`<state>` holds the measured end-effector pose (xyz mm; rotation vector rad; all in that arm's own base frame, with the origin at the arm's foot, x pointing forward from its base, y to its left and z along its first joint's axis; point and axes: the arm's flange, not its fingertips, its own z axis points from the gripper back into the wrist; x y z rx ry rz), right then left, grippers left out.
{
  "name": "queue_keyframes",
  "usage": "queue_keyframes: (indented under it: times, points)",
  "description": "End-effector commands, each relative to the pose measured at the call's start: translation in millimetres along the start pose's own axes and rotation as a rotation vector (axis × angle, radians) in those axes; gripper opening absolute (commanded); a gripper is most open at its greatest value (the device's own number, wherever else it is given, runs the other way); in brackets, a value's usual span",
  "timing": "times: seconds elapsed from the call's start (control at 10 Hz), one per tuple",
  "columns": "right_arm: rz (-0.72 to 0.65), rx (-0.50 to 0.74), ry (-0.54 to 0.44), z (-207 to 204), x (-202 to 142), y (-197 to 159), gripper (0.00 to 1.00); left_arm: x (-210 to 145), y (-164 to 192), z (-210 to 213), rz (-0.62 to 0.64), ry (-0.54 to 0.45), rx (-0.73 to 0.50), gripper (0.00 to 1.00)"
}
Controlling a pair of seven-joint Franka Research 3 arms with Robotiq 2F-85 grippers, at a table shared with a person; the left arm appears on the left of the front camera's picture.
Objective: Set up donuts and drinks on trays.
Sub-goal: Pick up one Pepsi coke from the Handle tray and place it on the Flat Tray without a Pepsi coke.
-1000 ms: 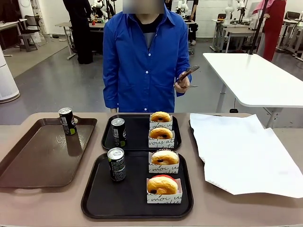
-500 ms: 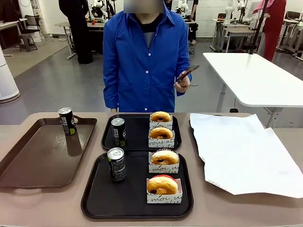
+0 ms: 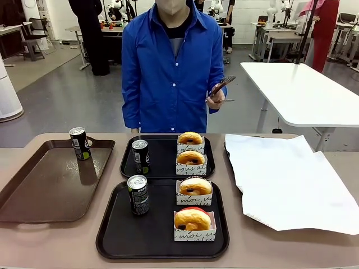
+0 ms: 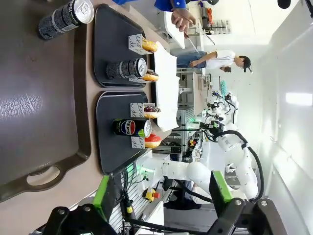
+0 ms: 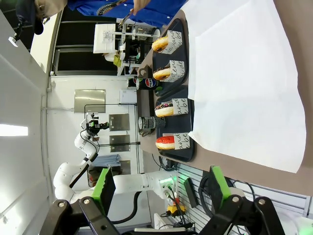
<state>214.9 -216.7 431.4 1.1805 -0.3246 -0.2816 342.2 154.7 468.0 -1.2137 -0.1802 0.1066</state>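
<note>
Two black square trays, rounded corners, raised rims, sit one behind the other at frame centre. Near tray (image 3: pixel 112 238), lower centre: one dark can (image 3: pixel 138 194) upright at its left side, silver top; two boxed donuts in a column on its right, a chocolate-glazed one (image 3: pixel 195 186) at the back and a red-glazed one (image 3: pixel 192 219) at the front. Far tray (image 3: pixel 162 151), just above it: one upright can (image 3: pixel 140 156) at left; two golden donuts in white script-print boxes at right, rear (image 3: pixel 190 138) and front (image 3: pixel 190 158), nearly touching. A third can (image 3: pixel 79 143) stands upright at left of frame, well apart from both trays.
</note>
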Motion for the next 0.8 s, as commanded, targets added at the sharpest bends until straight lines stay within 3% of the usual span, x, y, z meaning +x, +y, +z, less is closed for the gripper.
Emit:
queue_keyframes:
  times: [0.0, 0.7]
  points:
    - [0.008, 0.017, 0.003, 0.1, -0.9, -0.2, 1.00, -2.3, 0.7, 0.2, -0.014, -0.012, -0.018, 1.00]
    - [0.008, 0.017, 0.003, 0.1, -0.9, -0.2, 1.00, -2.3, 0.7, 0.2, -0.014, -0.012, -0.018, 1.00]
